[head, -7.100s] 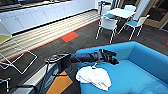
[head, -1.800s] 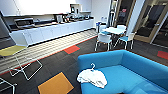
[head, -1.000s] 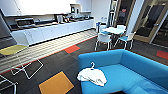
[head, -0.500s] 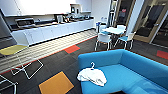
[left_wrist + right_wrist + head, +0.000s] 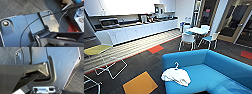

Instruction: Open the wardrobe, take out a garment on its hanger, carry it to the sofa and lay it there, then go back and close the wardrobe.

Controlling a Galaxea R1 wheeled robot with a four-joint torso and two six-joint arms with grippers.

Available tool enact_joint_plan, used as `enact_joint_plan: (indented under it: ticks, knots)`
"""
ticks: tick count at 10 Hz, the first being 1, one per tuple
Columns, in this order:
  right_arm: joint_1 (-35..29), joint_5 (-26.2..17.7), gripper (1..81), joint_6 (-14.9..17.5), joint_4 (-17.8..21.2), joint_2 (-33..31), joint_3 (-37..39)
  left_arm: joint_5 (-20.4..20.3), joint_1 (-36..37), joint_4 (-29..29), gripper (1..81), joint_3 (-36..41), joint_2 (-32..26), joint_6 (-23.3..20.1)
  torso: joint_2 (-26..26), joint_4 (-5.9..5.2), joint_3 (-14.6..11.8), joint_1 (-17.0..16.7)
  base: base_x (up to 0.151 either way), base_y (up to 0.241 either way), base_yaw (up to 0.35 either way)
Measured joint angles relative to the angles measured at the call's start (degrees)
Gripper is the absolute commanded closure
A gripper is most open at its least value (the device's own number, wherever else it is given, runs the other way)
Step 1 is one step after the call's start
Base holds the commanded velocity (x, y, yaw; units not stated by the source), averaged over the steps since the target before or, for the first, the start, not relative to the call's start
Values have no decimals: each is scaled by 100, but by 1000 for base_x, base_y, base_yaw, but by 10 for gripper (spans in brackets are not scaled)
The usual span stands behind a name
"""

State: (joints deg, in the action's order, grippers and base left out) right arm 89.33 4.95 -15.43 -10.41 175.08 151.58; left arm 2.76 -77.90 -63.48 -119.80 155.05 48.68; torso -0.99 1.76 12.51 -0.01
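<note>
No arm or gripper is seen in the head view. Both wrist views are taken up mostly by the robot's own dark plate and jointed bar, w/ grey carpet floor (image 5: 18,7) behind; arm pose can't be read from them, and whether either gripper is open or closed cannot be told. Nothing is seen held or touched by either one.

The garment (image 5: 176,76), a white T-shirt, is laid crumpled on the seat of the blue sofa (image 5: 224,67), near the seat's front edge and close to the sofa's end by the armrest. The hanger (image 5: 176,66) is with it: the white hook is seen sticking up just above the shirt's collar area, against the blue backrest. The rest of the hanger is hidden in the fabric.

The sofa is seen as an L-shape, backrest running round the corner toward the right of the head view. In front of it, on dark carpet, an orange floor tile (image 5: 140,86) is set, and a red floor tile (image 5: 156,48) lies further off toward the kitchen counter (image 5: 136,31), which is lined w/ white cabinets and appliances on top. A yellow-seated chair (image 5: 96,50) on a white wire frame is placed at left. Behind the sofa, a white table (image 5: 197,30) is ringed by white-and-teal chairs (image 5: 187,38); dark glazed doors are seen at far right.
</note>
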Motion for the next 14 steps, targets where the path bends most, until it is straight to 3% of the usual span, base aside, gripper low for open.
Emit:
enact_joint_plan:
  ticks: [14]
  knots:
    - [-13,15,10,-2,-4,11,7,-12,-84,-27,10,-418,195,0,0,0,0,1,0,0,279]
